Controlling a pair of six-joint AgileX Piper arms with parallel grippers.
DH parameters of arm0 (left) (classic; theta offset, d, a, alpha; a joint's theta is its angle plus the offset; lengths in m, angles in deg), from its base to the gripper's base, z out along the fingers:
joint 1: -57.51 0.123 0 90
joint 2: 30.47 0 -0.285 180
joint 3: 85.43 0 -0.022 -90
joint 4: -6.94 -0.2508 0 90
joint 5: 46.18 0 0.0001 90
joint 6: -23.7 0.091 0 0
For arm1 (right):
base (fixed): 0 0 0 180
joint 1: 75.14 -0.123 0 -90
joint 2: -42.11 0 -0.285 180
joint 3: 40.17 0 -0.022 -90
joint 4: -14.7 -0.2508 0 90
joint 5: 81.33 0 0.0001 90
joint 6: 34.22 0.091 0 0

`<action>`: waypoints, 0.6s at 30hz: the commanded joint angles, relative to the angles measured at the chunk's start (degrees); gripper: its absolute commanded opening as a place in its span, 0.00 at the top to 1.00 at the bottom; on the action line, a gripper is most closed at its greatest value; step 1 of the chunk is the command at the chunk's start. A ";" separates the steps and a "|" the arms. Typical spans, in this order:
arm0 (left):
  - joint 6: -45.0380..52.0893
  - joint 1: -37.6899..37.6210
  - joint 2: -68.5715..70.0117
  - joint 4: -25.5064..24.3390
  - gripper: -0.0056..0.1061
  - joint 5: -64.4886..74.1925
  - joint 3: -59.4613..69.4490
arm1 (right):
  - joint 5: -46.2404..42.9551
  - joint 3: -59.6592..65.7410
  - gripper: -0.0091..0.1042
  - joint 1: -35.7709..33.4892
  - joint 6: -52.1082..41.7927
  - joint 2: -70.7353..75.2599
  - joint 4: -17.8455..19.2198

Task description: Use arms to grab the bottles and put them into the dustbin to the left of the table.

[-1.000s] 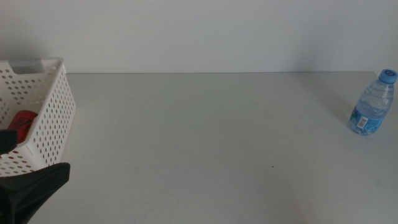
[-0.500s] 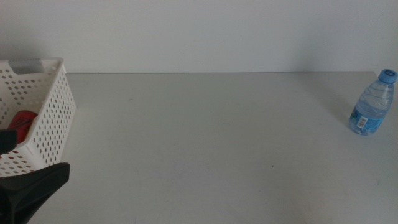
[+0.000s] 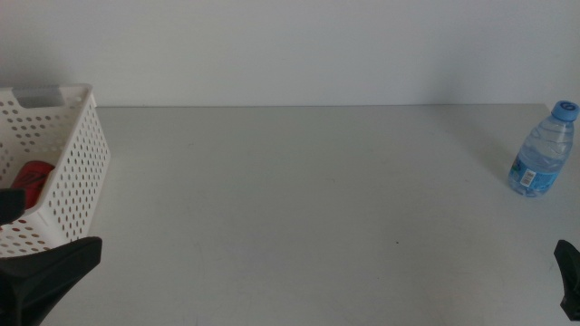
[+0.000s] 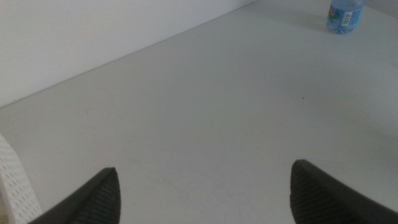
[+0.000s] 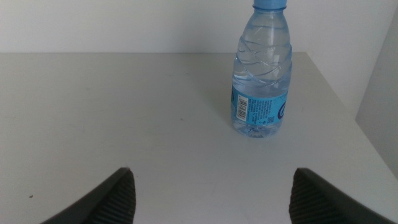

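1. At the left edge of the middle view stands the dustbin [image 3: 68, 172], a white perforated basket, with a red can [image 3: 33, 178] already lying inside it.
2. Below it, in the lower left corner, the left gripper [image 3: 27, 263] waits high by the basket; its wrist view shows the jaws spread wide with nothing between them but bare table [image 4: 205, 118].
3. Across the middle of the frame the off-white table lies between basket and bottle, which are well apart.
4. At the far right, near the table's back corner, the water bottle [image 3: 544, 149] stands upright, blue cap up, so its long axis is vertical.
5. In the lower right corner a dark tip of the right gripper [image 3: 568, 272] shows. Its wrist view has the water bottle [image 5: 261, 74] straight ahead of the right gripper [image 5: 211, 193], slightly toward one jaw, beyond the fingertips and not yet between them; the jaws gape wide and hold nothing.
6. Judging by this, the right arm is much the nearer, and a forward reach with a sideways grasp around the bottle's body seems called for.
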 commanded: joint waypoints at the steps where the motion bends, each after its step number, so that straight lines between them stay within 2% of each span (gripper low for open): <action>1: -0.19 -0.44 -0.36 0.49 0.11 -4.35 -1.32 | -9.59 -0.54 0.36 0.32 -0.28 -3.48 0.25; 6: -0.19 -0.44 -0.36 0.49 0.11 -4.35 -1.32 | -18.17 -0.54 0.36 0.32 -0.28 -11.68 0.25; 10: -0.19 -0.44 -0.36 0.49 0.11 -4.35 -1.32 | -21.07 -0.59 0.36 0.32 -0.34 -17.16 0.25; 18: -0.19 -0.44 -0.36 0.49 0.11 -4.35 -1.32 | -32.69 -0.59 0.36 0.32 -0.50 -26.56 0.25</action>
